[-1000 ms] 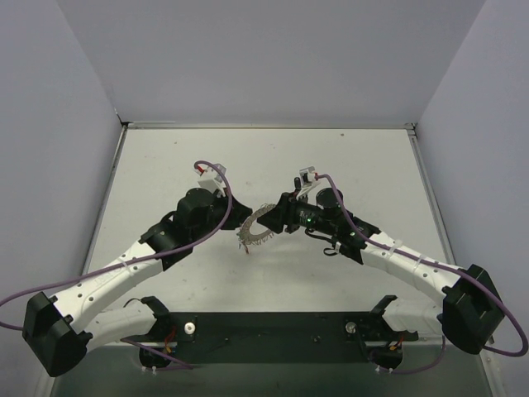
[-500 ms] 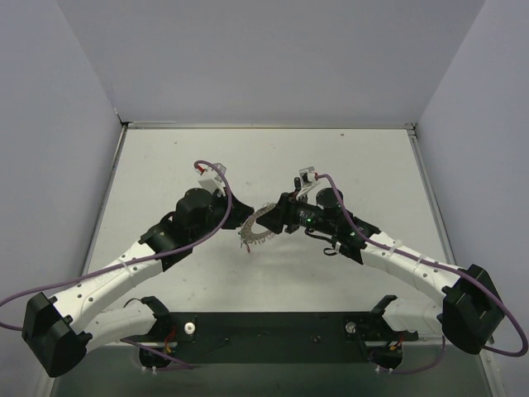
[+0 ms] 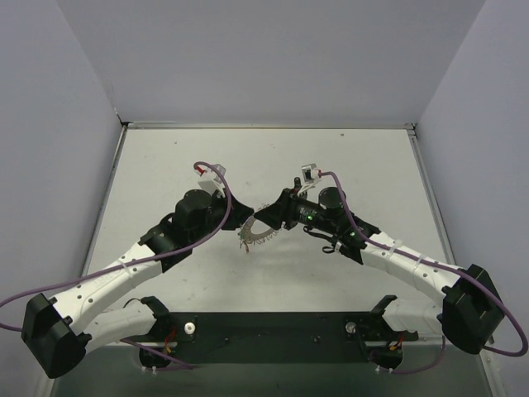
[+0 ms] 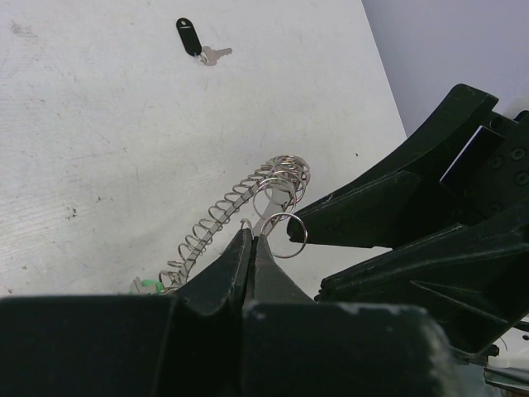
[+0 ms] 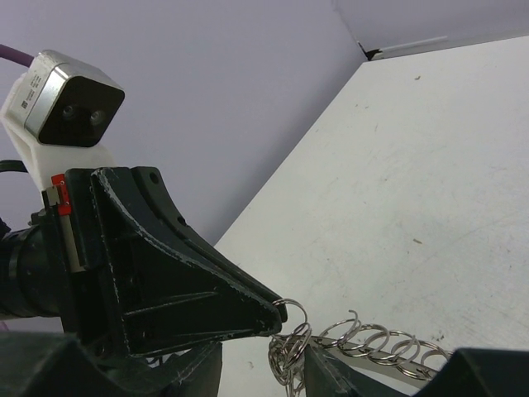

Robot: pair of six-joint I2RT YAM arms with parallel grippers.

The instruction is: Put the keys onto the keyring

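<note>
Left tool alone holds the keyring (image 3: 257, 234) above the tabletop (image 3: 165, 165).
Right tool (image 3: 266, 218) is open near one end, and the coil's long axis runs down-left from it. Left tool (image 4: 250, 240) is clenched on a loop at this same end, tips almost touching. Black key (image 4: 191, 38) lies well apart.

Plain lilac-grey walls (image 3: 273, 58) close in a scuffed white table (image 3: 165, 165) on three sides, evenly lit.
</note>
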